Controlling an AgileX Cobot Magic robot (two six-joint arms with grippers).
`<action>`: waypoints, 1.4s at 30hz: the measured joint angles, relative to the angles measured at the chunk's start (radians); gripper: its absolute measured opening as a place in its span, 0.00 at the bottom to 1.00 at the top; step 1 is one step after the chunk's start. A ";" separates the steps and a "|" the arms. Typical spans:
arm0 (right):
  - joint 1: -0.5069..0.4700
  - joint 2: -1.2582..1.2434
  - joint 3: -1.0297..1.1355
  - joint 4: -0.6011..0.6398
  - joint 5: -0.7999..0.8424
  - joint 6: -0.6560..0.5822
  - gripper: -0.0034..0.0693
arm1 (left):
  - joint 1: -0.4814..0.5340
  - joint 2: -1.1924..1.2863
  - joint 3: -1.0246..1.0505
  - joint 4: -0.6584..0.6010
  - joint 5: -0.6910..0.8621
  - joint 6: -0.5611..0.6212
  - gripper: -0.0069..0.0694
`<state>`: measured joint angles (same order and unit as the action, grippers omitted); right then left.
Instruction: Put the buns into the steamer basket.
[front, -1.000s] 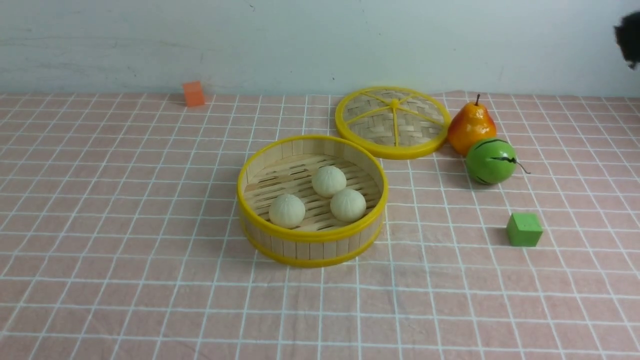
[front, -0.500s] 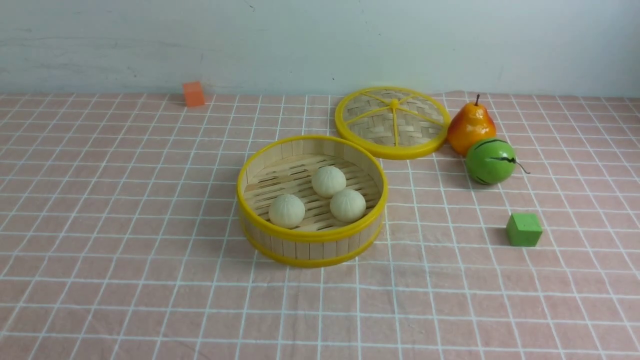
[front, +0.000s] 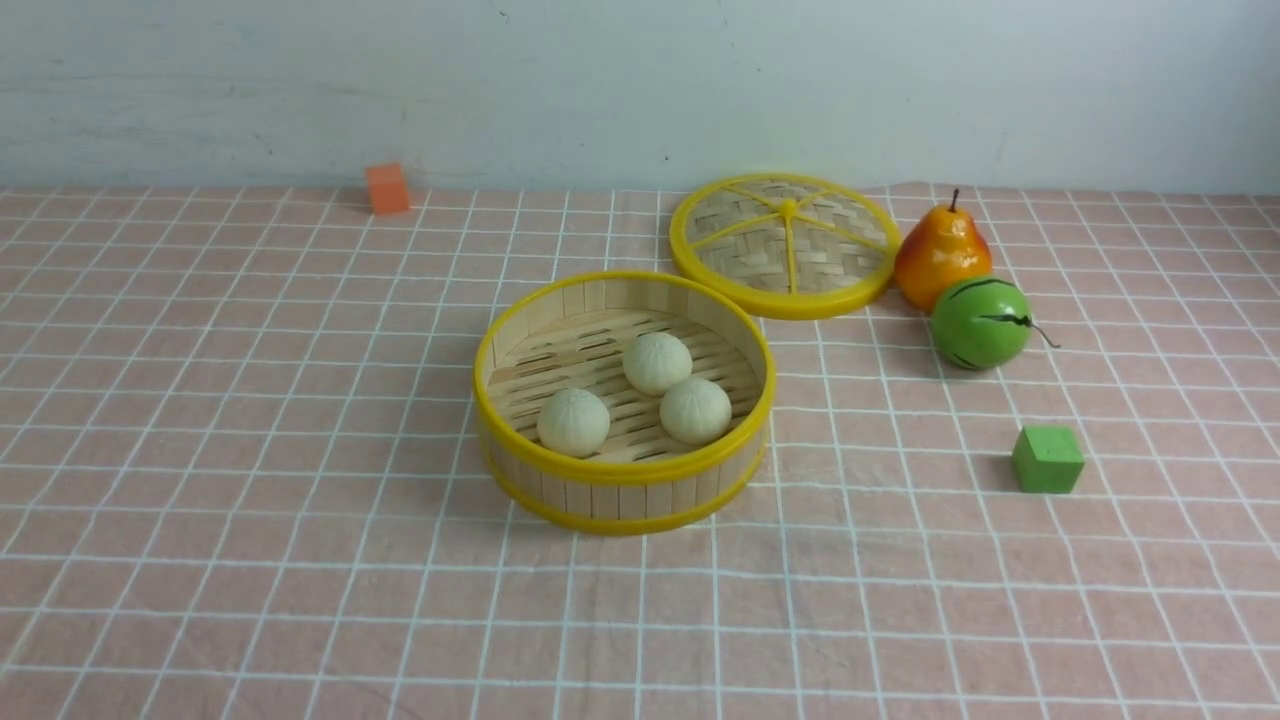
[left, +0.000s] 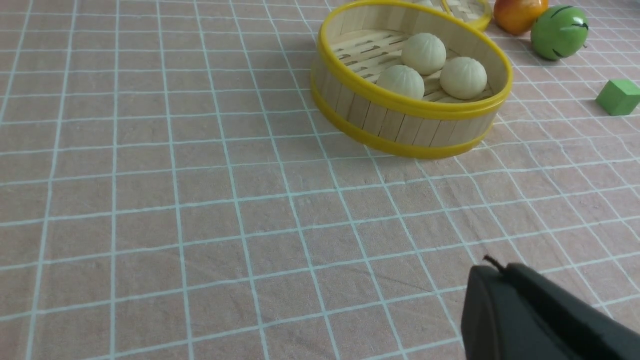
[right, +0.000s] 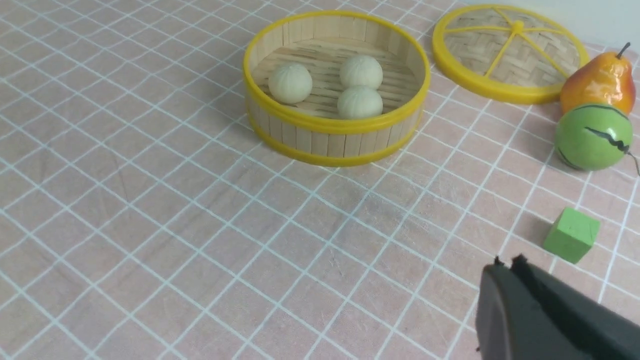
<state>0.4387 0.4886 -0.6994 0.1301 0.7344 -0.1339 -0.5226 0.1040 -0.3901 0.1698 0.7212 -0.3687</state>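
Three buns (front: 657, 363) inside steamer basket (front: 625, 471) wall — lid (front: 785, 245) just beside

- Cloth (front: 250, 450), left half: open from near edge to far wall, apart from an orange cube (front: 387, 188) at the far edge.
- Near strip: open across the full width.
- Centre: basket (front: 620, 495), walled, open above. Three buns (front: 658, 362) take the middle and near floor; the far-left slats are bare.
- Far, right of centre: flat lid (front: 785, 296), with a narrow gap to the basket.
- Right: pear (front: 940, 255) just beside the lid, melon (front: 981, 322) close against the pear, green cube (front: 1047, 459) nearer and apart. Open lane between basket and cube.
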 joint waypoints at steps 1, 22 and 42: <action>-0.003 -0.011 0.071 -0.040 -0.087 0.025 0.02 | 0.000 0.000 0.000 0.000 0.000 0.000 0.08; -0.445 -0.499 0.724 -0.207 -0.394 0.413 0.02 | 0.000 0.000 0.000 0.000 -0.003 0.000 0.11; -0.445 -0.499 0.713 -0.193 -0.336 0.414 0.03 | 0.000 0.000 0.000 0.000 -0.003 0.000 0.12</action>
<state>-0.0064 -0.0104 0.0139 -0.0625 0.3987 0.2797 -0.5226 0.1040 -0.3901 0.1698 0.7180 -0.3687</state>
